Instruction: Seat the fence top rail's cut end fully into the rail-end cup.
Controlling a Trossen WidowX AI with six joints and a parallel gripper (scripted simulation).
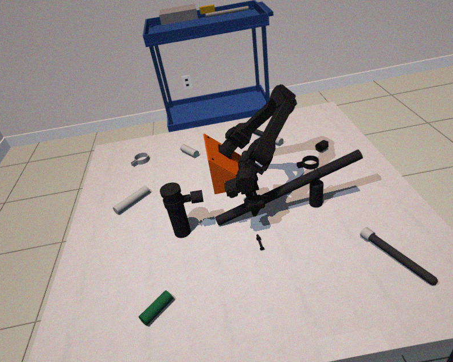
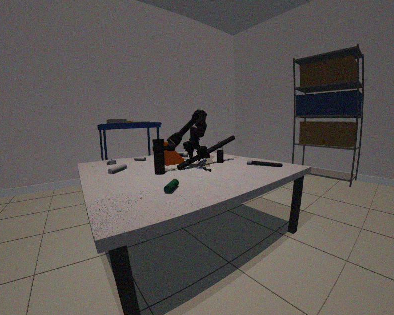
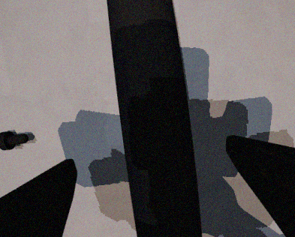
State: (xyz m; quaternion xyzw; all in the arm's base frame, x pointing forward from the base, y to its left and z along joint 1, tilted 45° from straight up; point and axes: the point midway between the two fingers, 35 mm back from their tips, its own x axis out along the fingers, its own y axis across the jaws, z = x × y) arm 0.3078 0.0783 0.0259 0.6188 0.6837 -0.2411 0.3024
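Note:
The black rail (image 1: 338,164) (image 2: 226,141) (image 3: 155,112) slants down leftward, its lower end at or near the table, right of the big post (image 1: 178,220) (image 2: 159,164) and below and apart from the rail-end cup (image 1: 196,196) (image 2: 170,147). The cup sticks out from the brace band (image 1: 174,201) near the post's cap. The rail's raised part crosses the top of the small post (image 1: 316,196) (image 2: 220,156); its loop cap is hard to make out. My gripper (image 1: 253,205) (image 2: 197,156) (image 3: 152,154) is open, its fingers on either side of the rail, with gaps showing in the wrist view.
A bolt (image 1: 260,242) (image 2: 207,169) (image 3: 6,140) lies in front of the rail. The orange wedge (image 1: 221,177) stands behind it. A black ring clamp (image 1: 317,163) lies behind the small post. A green tube (image 1: 155,307) and a white-capped dark rod (image 1: 404,259) lie toward the front.

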